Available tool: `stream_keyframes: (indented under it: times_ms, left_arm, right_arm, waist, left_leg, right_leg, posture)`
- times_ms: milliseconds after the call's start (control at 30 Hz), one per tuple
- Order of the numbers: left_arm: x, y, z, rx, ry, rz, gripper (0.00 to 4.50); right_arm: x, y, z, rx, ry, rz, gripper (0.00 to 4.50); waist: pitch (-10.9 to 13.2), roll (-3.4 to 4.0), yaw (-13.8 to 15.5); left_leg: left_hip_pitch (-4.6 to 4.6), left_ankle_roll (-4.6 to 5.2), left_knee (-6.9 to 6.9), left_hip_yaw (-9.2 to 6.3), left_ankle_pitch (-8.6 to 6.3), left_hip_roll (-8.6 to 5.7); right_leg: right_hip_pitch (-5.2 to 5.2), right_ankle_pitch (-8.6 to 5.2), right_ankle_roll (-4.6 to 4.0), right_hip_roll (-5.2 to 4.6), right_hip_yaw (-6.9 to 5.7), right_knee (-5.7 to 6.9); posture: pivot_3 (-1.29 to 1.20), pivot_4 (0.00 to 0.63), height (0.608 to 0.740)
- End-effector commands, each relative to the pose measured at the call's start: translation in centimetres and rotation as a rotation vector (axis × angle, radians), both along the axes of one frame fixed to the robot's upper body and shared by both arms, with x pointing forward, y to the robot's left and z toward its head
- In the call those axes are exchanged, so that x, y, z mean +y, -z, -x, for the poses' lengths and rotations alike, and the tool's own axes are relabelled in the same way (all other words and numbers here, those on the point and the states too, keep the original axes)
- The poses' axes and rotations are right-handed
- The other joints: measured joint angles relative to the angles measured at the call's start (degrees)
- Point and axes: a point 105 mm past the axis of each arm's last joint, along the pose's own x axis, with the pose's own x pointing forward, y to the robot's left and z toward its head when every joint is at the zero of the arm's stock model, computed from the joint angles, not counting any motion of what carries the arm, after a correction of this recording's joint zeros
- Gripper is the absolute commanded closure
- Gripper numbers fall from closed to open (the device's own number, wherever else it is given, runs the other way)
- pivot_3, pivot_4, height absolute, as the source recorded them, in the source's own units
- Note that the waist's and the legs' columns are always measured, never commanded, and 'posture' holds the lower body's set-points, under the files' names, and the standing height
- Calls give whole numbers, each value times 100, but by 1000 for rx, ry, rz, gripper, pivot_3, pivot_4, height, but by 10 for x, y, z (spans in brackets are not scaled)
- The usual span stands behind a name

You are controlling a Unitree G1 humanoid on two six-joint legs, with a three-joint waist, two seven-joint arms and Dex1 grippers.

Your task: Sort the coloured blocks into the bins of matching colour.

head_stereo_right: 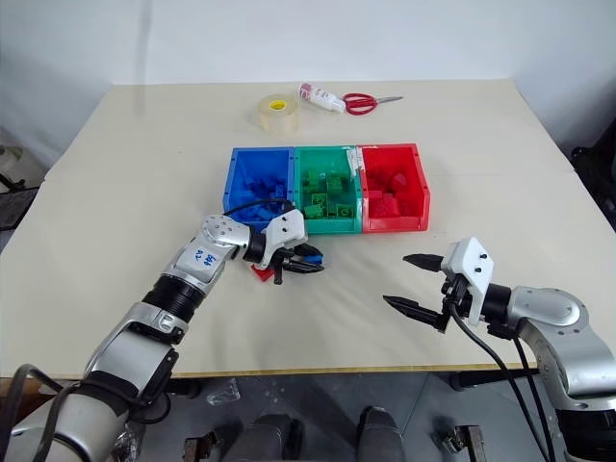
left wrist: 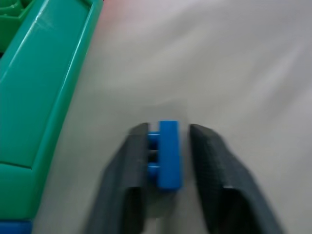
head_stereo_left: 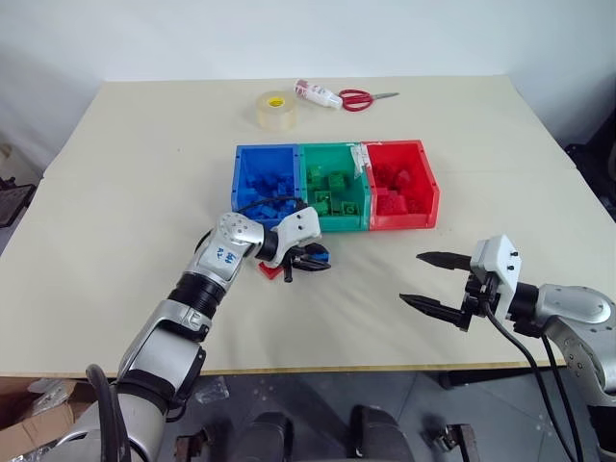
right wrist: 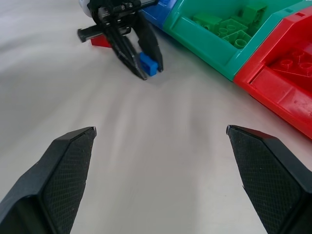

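Presently the left claw (head_stereo_left: 316,260) sits low over the bench (head_stereo_left: 135,192), its two black fingers brought together on a blue block (left wrist: 168,154) that stands on edge between them, studs facing one finger. A red block (head_stereo_left: 271,271) lies on the bench just beside that claw, partly hidden under the wrist. Immediately beyond stands the row of joined bins: the blue bin (head_stereo_left: 243,164), the green bin (head_stereo_left: 332,156) and the red bin (head_stereo_left: 423,178), each holding blocks of its own colour. The right claw (head_stereo_left: 430,280) hovers well apart toward the bench's near edge, fingers spread wide and holding nothing. At the far side lie a tape roll (head_stereo_left: 274,109), red-handled scissors (head_stereo_left: 358,98) and a small bottle (head_stereo_left: 318,93).
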Motion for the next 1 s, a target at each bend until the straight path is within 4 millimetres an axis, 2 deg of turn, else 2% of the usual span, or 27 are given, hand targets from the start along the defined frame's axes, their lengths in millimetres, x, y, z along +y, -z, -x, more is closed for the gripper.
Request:
stream_keyframes:
  times_ms: [33, 100, 200, 333, 400, 533, 633, 700, 800, 1000]
  left_arm:
    - [-3, -22, -1, -55, 9, 53, 4162]
    - [-5, -32, 1, -63, 14, 98, 4162]
    - [-4, -65, 6, -130, 36, 221, 4162]
    - [15, -103, -6, -207, -98, 340, 4162]
    - [29, -115, -14, -241, -177, 365, 4162]
    - [66, -125, -32, -317, -339, 326, 4162]
    - [84, -126, -41, -325, -425, 309, 4162]
    - [84, -126, -39, -314, -414, 329, 3451]
    - [81, -122, -35, -299, -385, 323, 2615]
    - [90, -120, -34, -295, -402, 302, 673]
  right_arm:
    - [0, -14, 0, -55, -8, 3, 0]
    - [0, -15, 0, -56, -9, 4, 0]
    - [-1, -16, 0, -56, -11, 7, 0]
    - [-2, -16, 0, -55, -15, 10, 0]
    - [-1, -16, -1, -54, -21, 11, 0]
    - [0, -17, -5, -56, -39, 15, 0]
    - [1, -19, -7, -58, -48, 16, 0]
    - [2, -19, -9, -57, -58, 18, 0]
    - [3, -20, -12, -59, -68, 19, 0]
    - [5, -21, -16, -58, -88, 23, 0]
  waist:
    - [0, 0, 0]
    - [0, 0, 0]
    - [0, 0, 2]
    - [0, 0, -2]
    - [0, 0, -3]
    - [0, 0, -9]
    - [0, 0, -5]
    - [0, 0, 12]
    - [2, -3, 11]
    - [2, -3, -18]
  left_leg:
    - [0, 0, 0, 0, 0, 0]
    - [0, 0, 0, 0, 0, 1]
    - [-1, 0, 1, -4, 0, 5]
    - [-1, 0, 1, -5, 0, 6]
    - [-1, -1, 2, -5, 0, 6]
    - [-1, -1, 1, -5, 0, 4]
    - [0, -1, -1, -5, 0, 3]
    - [0, 0, 1, -9, 0, 2]
    - [-6, 0, 12, -16, 0, 0]
    - [-6, 0, 10, -13, 0, 2]
  right_leg:
    - [0, 0, 0, 0, 0, 0]
    - [0, 0, 0, 0, 0, 0]
    - [-1, 0, 0, -1, 0, 0]
    - [-1, 0, 0, -1, 1, 0]
    - [-1, 0, 0, 0, 1, 0]
    - [-3, 0, 0, 0, 0, 1]
    - [-3, 0, 0, 0, 0, 1]
    - [-1, 0, 0, -2, -1, 3]
    - [0, 1, 1, -2, -3, 3]
    - [-2, 1, 2, -1, -3, 4]
  posture:
    - [0, 150, 740]
    - [0, 150, 740]
    - [0, 150, 740]
    - [0, 150, 740]
    - [0, 150, 740]
    - [0, 150, 740]
    - [0, 150, 740]
    - [0, 150, 740]
    - [0, 150, 740]
    - [0, 150, 740]
